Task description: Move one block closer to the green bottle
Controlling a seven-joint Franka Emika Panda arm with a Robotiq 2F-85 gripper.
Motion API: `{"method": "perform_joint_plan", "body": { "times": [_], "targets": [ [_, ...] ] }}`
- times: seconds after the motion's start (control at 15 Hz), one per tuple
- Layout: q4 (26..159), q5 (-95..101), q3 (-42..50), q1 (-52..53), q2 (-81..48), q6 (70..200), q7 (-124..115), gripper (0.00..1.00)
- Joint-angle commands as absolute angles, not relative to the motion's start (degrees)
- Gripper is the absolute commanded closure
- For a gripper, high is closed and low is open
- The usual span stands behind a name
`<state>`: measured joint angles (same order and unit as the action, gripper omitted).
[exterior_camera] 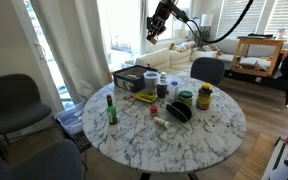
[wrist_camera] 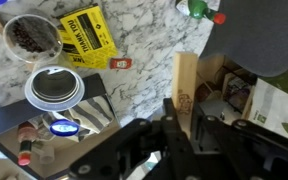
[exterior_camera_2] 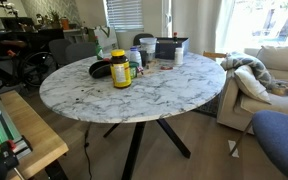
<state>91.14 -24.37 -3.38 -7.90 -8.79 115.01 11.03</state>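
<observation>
Slim dark green glass bottle with a red cap (exterior_camera: 111, 109) stands alone near the rim of the round white marble bench (exterior_camera: 189, 145), well apart from the clutter at the middle, as I hang high above it all. In the wrist view a long pale wooden block (wrist_camera: 187, 80) runs out from between my jaws, which look pinched on its near end; the exterior views are too small to confirm the grip. Below me lie a flat yellow cardboard box (wrist_camera: 89, 35) and a round open tin (wrist_camera: 54, 88), and a wide jar with a yellow lid (exterior_camera: 204, 96) stands on the far side from the bottle. The hazards, as I judge them: from this height a loose pinch would send the block down onto the clutter or off the bench. A descent aimed too tightly at the bottle could clip it with the block's free end, and a bottle this slim, this near the rim, would likely topple and roll to the floor. Set down on its narrow end, the block itself may tip over into the bottle when I let go.
</observation>
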Motion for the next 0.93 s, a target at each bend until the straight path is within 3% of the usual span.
{"method": "perform_joint_plan", "body": {
  "times": [0.0,0.33,0.87],
  "targets": [
    [103.0,-12.3,-3.7,-0.9,-3.0,127.1,4.8,0.96],
    [114.0,5.6,-6.3,6.5,-1.3,140.9,-12.4,0.96],
    [122.0,3.9,-7.1,8.3,-7.6,132.0,-15.7,0.96]
  ]
}}
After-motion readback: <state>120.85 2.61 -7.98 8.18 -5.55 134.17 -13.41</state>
